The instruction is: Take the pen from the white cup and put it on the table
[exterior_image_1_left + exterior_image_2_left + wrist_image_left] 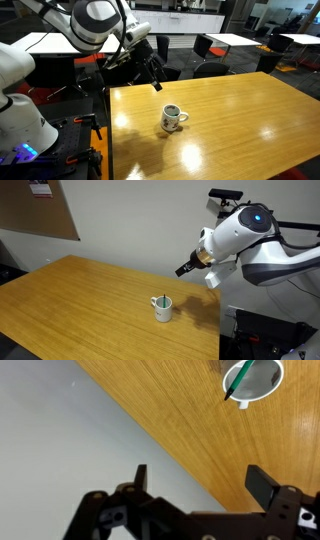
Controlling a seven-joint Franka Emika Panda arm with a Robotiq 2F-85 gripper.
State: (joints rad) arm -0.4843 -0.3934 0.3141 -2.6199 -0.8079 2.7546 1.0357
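Note:
The white cup (173, 118) stands upright near the middle of the honey-brown table (240, 130); it also shows in an exterior view (162, 307) and at the top of the wrist view (254, 382). The pen (237, 382) leans inside the cup, a thin dark-green stick poking over the rim; it shows faintly in an exterior view (156, 302). My gripper (152, 80) hangs above the table's far edge, well apart from the cup. In the wrist view the gripper (200, 480) is open and empty, over the table edge with the grey wall beyond.
White-topped tables (232, 40) with black chairs (208, 47) stand behind the brown table. A corkboard (35, 210) hangs on the wall. The robot's base and a black stand (75, 135) sit beside the table edge.

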